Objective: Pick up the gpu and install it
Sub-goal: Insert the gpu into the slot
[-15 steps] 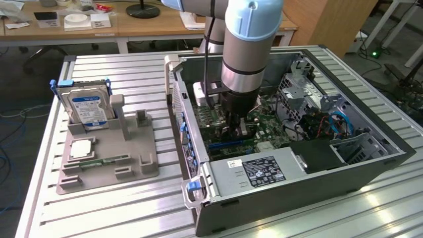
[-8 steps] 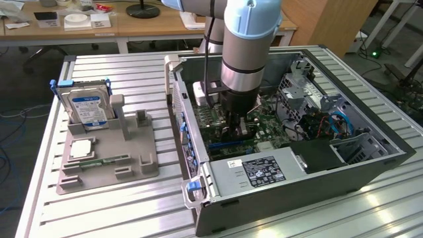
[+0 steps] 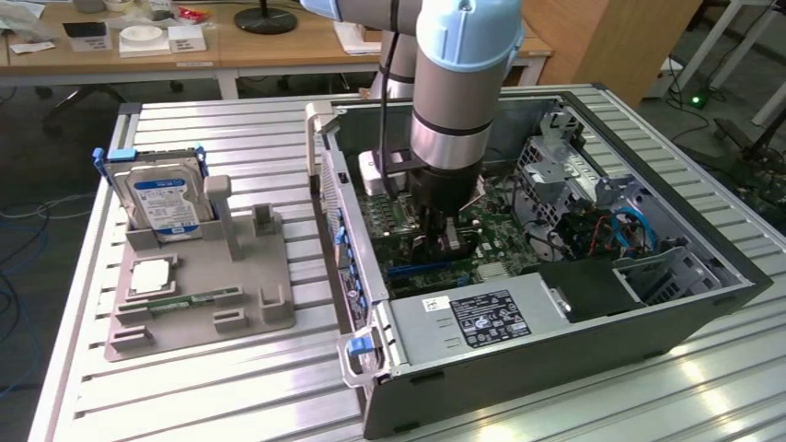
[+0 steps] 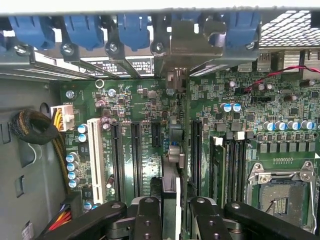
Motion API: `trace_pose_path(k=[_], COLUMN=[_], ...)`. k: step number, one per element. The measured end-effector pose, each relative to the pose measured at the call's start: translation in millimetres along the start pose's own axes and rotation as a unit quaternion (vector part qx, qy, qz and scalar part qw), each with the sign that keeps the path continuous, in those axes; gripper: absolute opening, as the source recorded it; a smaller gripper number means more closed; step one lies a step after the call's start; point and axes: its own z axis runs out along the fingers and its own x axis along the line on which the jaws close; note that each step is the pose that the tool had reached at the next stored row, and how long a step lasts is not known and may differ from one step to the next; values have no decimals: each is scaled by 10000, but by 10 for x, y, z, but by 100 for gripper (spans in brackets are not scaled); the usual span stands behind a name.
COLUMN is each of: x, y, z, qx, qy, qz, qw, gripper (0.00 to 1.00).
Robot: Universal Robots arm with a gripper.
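Between the gripper's (image 4: 176, 212) clenched fingers (image 4: 149, 220) stands the gpu (image 4: 173, 150), edge-down over the motherboard (image 4: 140, 125) beneath, its bracket ahead by the case (image 4: 285, 30) rear. Installing is in hand; seating likely needs a straight, even press.

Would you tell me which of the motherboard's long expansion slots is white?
The long white plastic slot beside the blue-topped capacitors; the other slots are black.

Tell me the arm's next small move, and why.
Probably ease the gpu straight down: the fingers hold it edge-on over the motherboard slots, and whether it is fully seated I cannot tell.
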Motion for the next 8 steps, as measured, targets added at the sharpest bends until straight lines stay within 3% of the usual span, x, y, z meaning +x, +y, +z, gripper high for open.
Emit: trace_pose_path(k=[8], x=[-6], y=[-10], z=[2], qx=[1], qy=[16], qz=[-3], qw=[10000], gripper=[27])
